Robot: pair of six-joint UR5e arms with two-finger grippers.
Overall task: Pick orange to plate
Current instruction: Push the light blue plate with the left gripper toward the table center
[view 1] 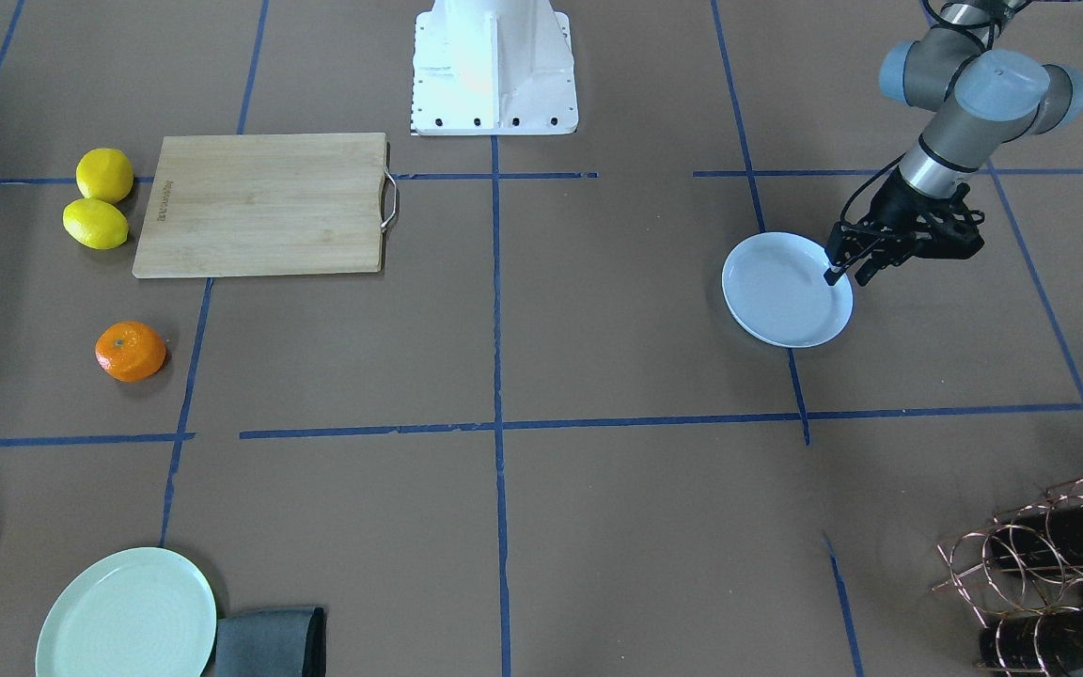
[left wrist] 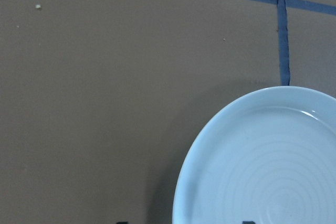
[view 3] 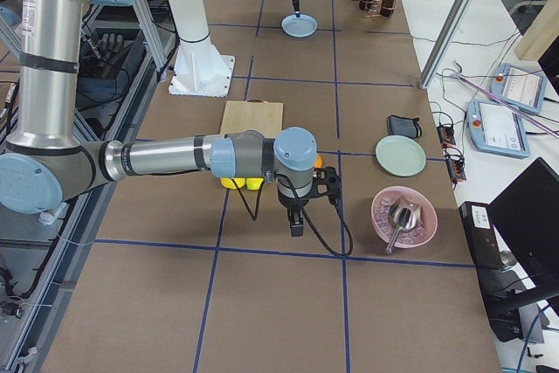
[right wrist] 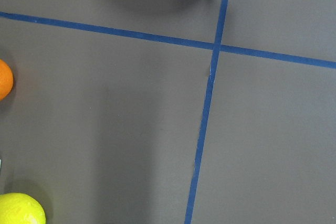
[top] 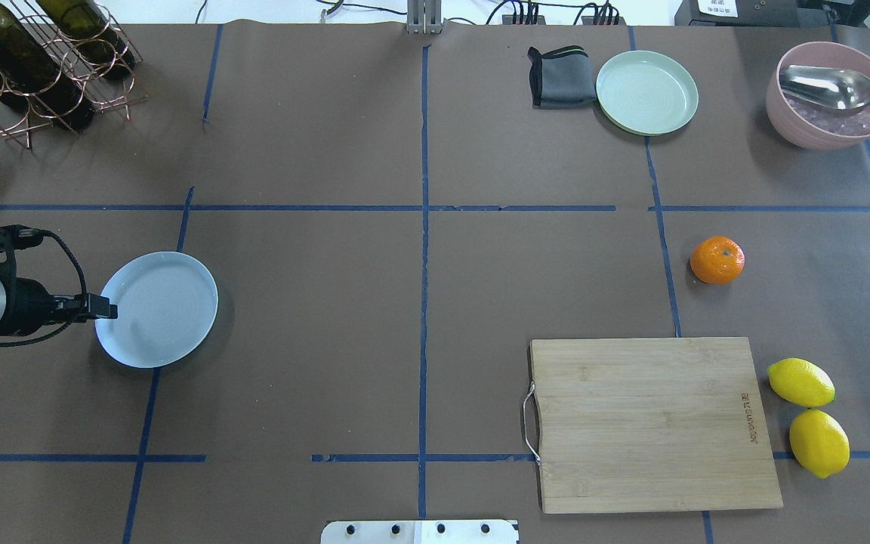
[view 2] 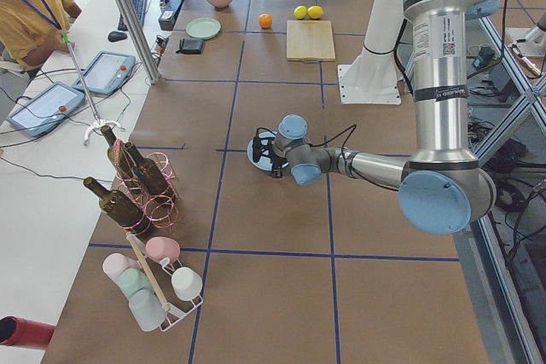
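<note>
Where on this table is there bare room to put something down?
The widest bare patch is the middle, between the white plate and the cutting board. Another runs along the far edge, between the bottle rack and the grey cloth. It is crowded on the robot's right: orange, lemons, green plate and pink bowl.

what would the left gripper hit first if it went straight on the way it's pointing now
The left gripper points down over the edge of the plate, so it would likely meet the plate's rim first. One finger might land on the table just outside it; depth is hard to judge.
</note>
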